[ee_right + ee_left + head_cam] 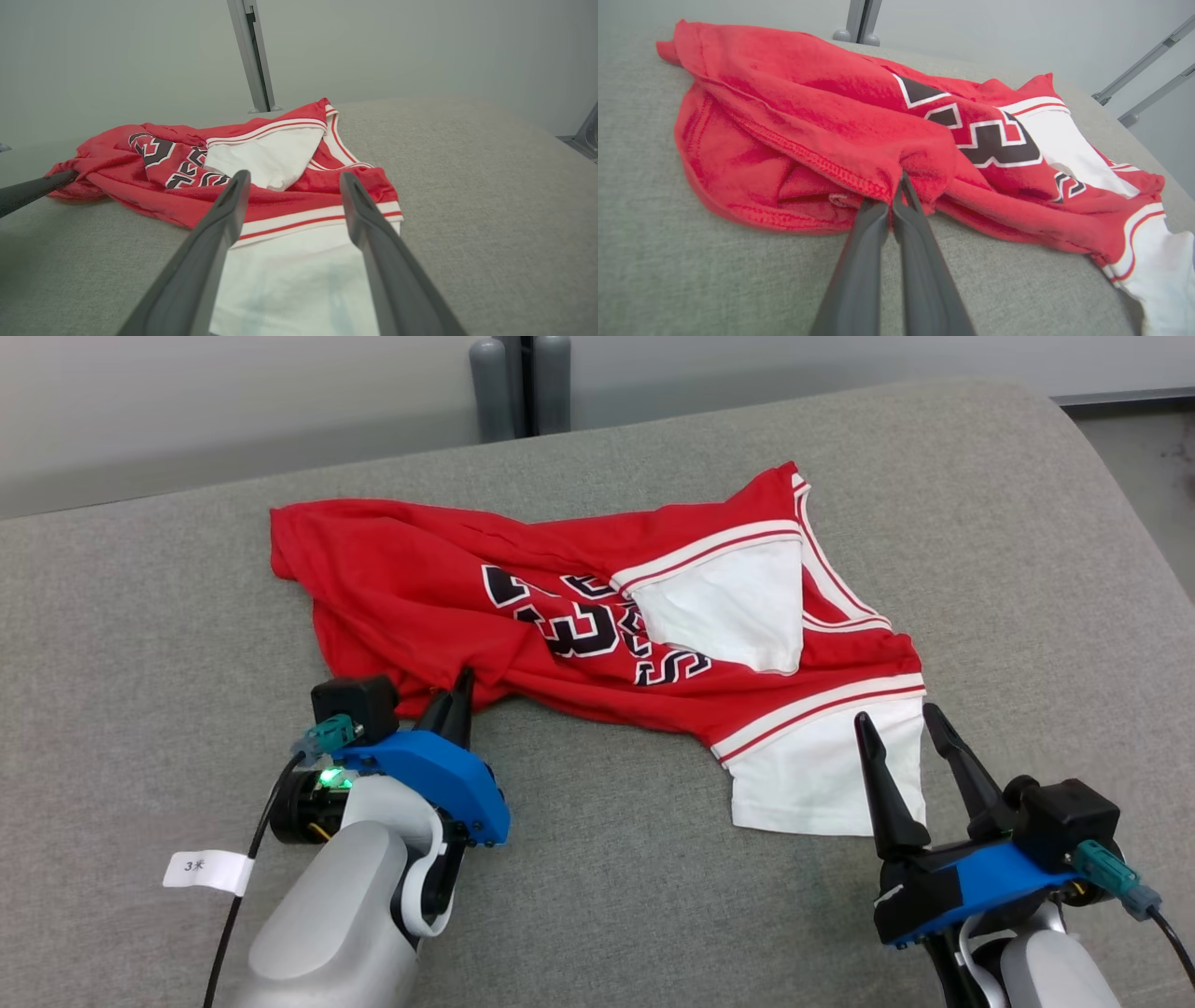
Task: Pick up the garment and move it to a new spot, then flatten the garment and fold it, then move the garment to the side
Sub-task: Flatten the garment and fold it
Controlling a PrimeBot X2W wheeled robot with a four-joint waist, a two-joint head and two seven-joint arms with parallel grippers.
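Note:
The garment (560, 607) is a red jersey with white sleeves, white-and-red trim and a black number, lying crumpled on the grey padded surface (140, 616). My left gripper (457, 695) is shut on the garment's near red hem; in the left wrist view the fingertips pinch a fold of the red cloth (896, 184). My right gripper (901, 723) stands open over the garment's white sleeve (812, 784), its fingers (233, 186) apart above the white cloth (299, 261). The left fingers (32, 189) reach the garment's red edge at the left of the right wrist view.
A small white label (207, 872) hangs on the black cable at the lower left beside my left forearm. Grey posts (518, 383) stand behind the far edge. The surface's right edge drops off to the floor (1148, 457).

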